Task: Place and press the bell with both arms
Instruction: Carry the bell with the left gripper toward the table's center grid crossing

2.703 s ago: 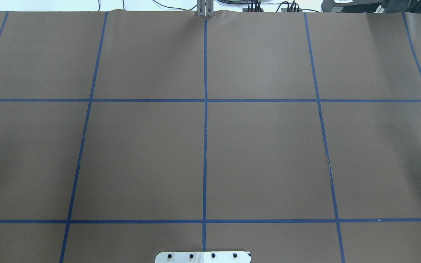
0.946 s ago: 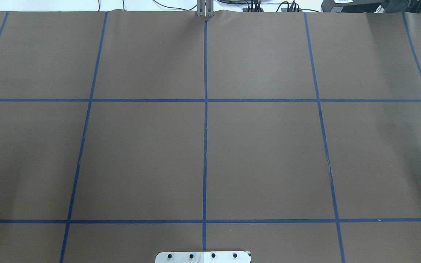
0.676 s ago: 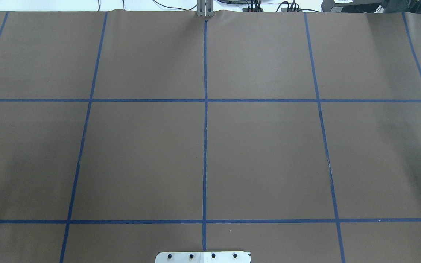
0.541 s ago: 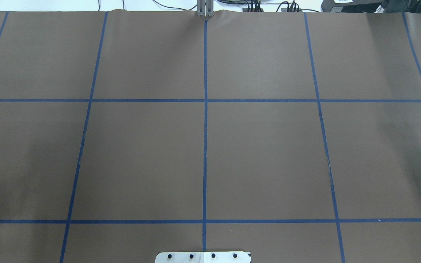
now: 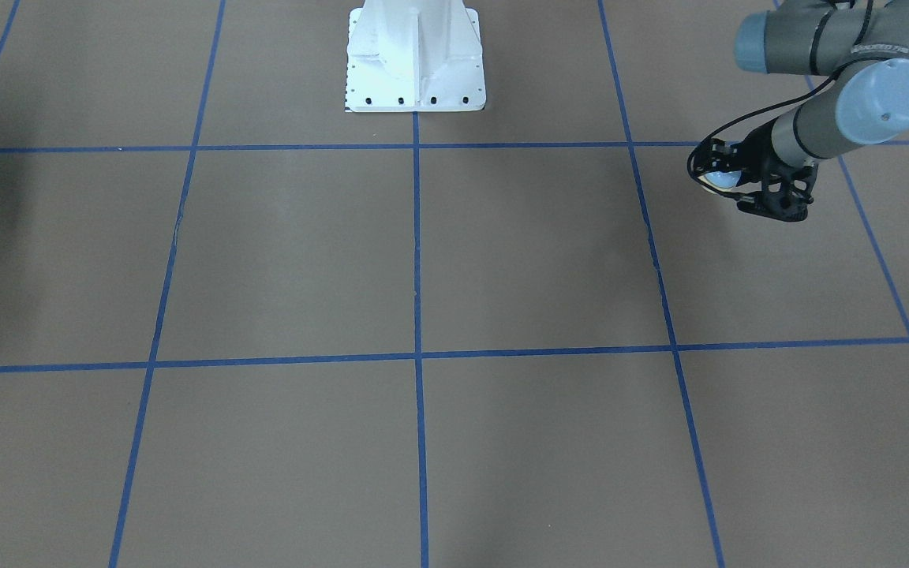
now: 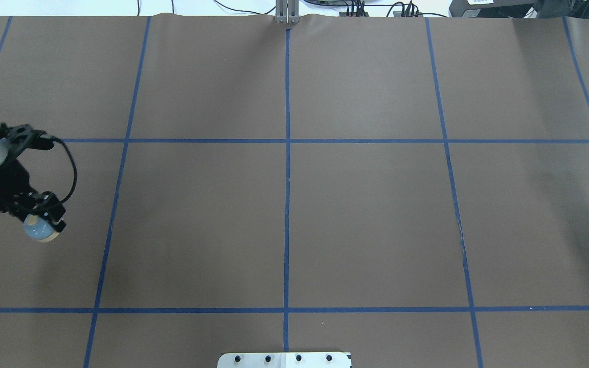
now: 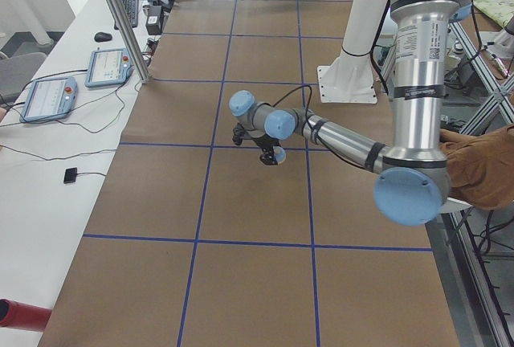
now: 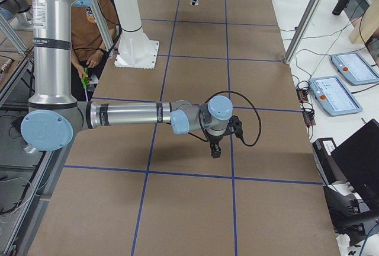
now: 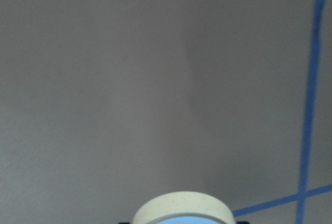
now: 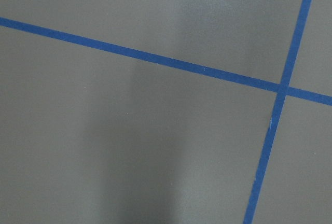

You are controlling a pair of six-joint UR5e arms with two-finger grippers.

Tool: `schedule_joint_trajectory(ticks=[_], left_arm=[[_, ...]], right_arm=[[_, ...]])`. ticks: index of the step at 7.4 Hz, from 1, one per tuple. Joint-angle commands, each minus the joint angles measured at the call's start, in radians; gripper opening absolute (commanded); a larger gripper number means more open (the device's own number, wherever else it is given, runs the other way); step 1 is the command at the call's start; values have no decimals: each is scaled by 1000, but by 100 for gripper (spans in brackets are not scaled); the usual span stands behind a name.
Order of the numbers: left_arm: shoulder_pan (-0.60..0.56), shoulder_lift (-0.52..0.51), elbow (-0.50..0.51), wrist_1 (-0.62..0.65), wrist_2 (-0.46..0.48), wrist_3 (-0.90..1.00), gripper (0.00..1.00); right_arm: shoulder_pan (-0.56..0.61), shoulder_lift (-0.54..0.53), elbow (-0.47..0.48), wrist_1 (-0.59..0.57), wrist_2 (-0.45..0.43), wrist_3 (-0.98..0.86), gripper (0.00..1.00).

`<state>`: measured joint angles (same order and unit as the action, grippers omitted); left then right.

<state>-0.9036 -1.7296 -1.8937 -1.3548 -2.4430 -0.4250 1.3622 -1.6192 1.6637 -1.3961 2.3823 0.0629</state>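
Observation:
The bell (image 6: 36, 231) is light-blue with a cream base. It is held in my left gripper (image 6: 43, 225), which is shut on it at the table's left side, a little above the brown mat. The bell also shows in the front view (image 5: 719, 178) in the left gripper (image 5: 731, 180), and its cream base (image 9: 181, 209) fills the bottom edge of the left wrist view. My right gripper (image 8: 215, 149) hangs over the mat at the table's right end. Only the right side view shows it clearly, and it is open. The right wrist view shows only mat and tape.
Blue tape lines (image 6: 287, 204) divide the brown mat (image 6: 376, 220) into squares. The white pedestal base (image 5: 415, 55) stands at the robot's edge. A seated person (image 8: 89, 25) is beside the pedestal. Tablets (image 7: 48, 98) lie on the side bench.
My left arm has come into the overhead view from the left edge with the bell in its gripper. Earlier only its shadow showed on the mat there.

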Motion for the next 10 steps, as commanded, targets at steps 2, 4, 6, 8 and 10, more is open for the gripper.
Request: schedule_joint_trajectory(ticks=[2,4,6,8,10], left_arm=[[73,-450,221,169,25,-148,0],[133,-707,489,161,44,-263,0],[188,-917,827,-12,45,-392,0],[250,-933,925,-177,71,-520,0],[275,-964,955,-182,94,-546,1]], right_arm=[[0,9,-4,0,0,0,100],[0,15,-7,0,-2,0,100],[-18,31,-27,0,-2,0,100],[-18,56,-50,0,-2,0,100],[-20,64,-58,0,-2,0,100]])
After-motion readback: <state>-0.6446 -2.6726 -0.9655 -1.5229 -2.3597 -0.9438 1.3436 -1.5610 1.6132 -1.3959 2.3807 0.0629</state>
